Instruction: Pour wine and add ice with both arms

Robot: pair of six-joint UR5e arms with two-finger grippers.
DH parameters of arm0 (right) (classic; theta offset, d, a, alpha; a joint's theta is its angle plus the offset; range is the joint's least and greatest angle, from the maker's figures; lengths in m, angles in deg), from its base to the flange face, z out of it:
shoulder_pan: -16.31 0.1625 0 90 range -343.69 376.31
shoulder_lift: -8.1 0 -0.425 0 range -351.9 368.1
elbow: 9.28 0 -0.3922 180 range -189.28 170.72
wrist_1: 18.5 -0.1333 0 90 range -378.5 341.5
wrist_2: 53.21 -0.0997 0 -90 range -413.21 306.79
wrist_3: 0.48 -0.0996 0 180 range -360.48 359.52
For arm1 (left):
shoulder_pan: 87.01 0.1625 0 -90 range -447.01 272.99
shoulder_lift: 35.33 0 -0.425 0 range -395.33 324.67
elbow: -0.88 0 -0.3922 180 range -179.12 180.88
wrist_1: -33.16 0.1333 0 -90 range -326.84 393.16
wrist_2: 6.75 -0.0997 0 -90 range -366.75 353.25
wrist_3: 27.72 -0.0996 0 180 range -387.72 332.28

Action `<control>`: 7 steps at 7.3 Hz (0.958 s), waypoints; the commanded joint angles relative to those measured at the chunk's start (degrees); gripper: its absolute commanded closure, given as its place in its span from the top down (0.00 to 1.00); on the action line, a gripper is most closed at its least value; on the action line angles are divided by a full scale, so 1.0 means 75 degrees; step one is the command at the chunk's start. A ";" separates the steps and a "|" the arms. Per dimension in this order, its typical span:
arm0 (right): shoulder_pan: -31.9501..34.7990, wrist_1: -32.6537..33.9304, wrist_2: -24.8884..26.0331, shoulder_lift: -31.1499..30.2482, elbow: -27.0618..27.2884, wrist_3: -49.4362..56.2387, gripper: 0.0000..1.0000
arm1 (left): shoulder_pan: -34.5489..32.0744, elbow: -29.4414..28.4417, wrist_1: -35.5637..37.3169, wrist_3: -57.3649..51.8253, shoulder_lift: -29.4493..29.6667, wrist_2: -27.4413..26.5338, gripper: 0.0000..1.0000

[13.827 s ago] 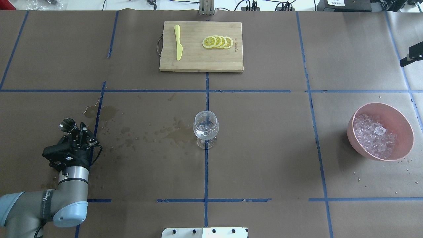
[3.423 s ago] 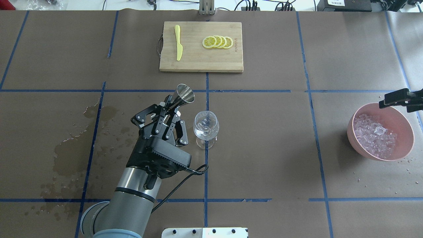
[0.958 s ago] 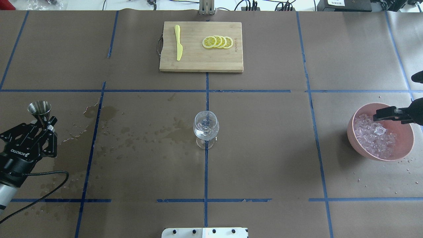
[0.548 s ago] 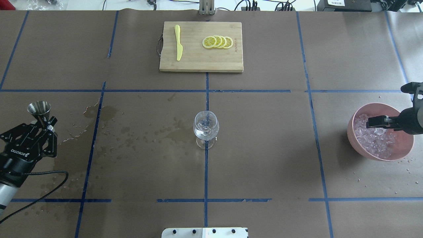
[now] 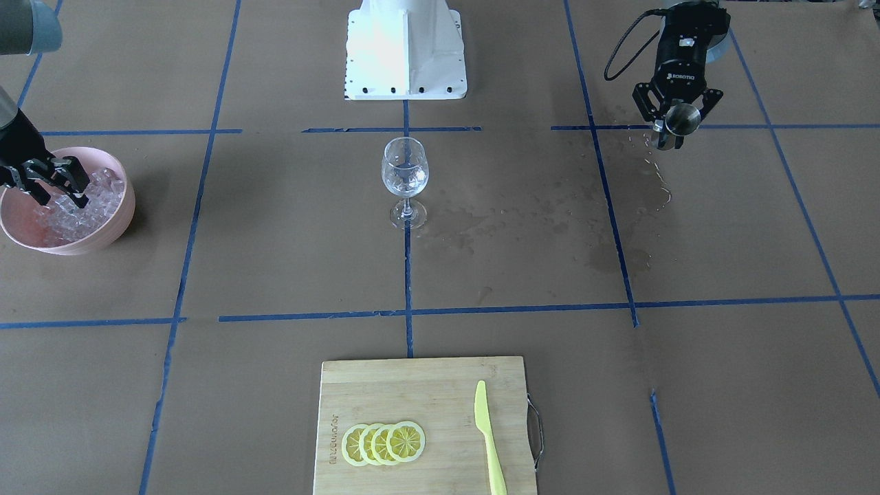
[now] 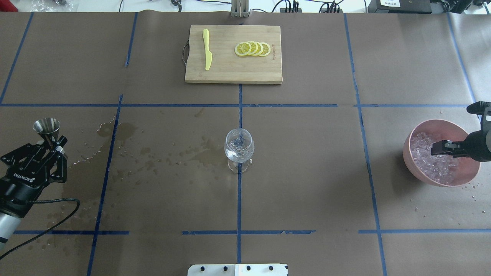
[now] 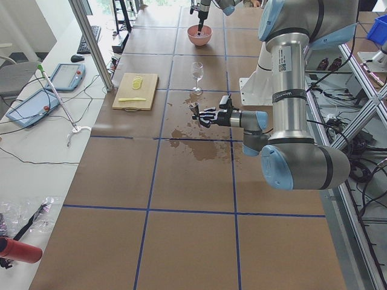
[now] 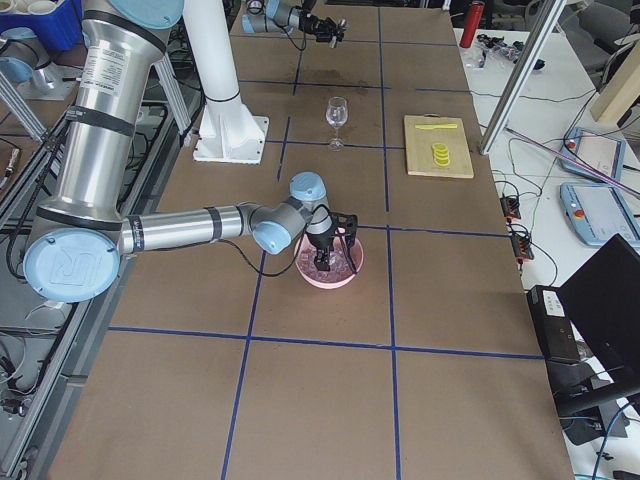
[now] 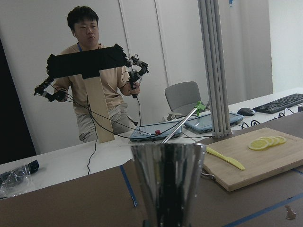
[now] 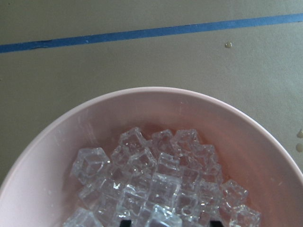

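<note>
Right wrist view shows right gripper [image 10: 169,222] parted among glassy ice [image 10: 156,184] (smooth pink bowl [image 10: 57,142]); left gripper [image 6: 50,145] clamps a conical steel jigger [image 6: 46,127]

Overhead and front cameras face each other, sharing the glass [image 6: 238,147]; right wrist camera sits close above the ice [image 10: 156,189].

A tall clear wine glass [image 6: 238,147] stands upright in the middle of the brown paper table cover [image 6: 307,176], with bare paper all around it. The round pink bowl [image 6: 411,168] sits well apart on the right. Its wall rings the right gripper [image 6: 435,148], and small clear ice cubes [image 6: 422,147] lie under it, so the way out is up. The flat wooden cutting board [image 6: 230,74] lies far back.
</note>
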 commanded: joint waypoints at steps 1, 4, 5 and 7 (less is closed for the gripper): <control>-0.0005 0.0009 -0.0012 -0.0014 -0.0002 0.0009 0.37 | 0.0000 -0.0002 0.0010 0.0000 0.0000 0.0015 0.00; 0.0018 -0.0002 0.0000 -0.0014 0.0033 0.0032 0.01 | 0.0000 0.0009 0.0010 0.0012 0.0012 0.0097 0.00; 0.0053 -0.0002 -0.0012 -0.0014 0.0172 0.0032 0.00 | 0.0000 0.0010 0.0010 0.0012 0.0012 0.0121 0.00; 0.0147 0.0033 -0.0023 -0.0084 0.0955 0.0009 0.00 | 0.0000 -0.0002 0.0010 0.0012 0.0012 0.0133 0.00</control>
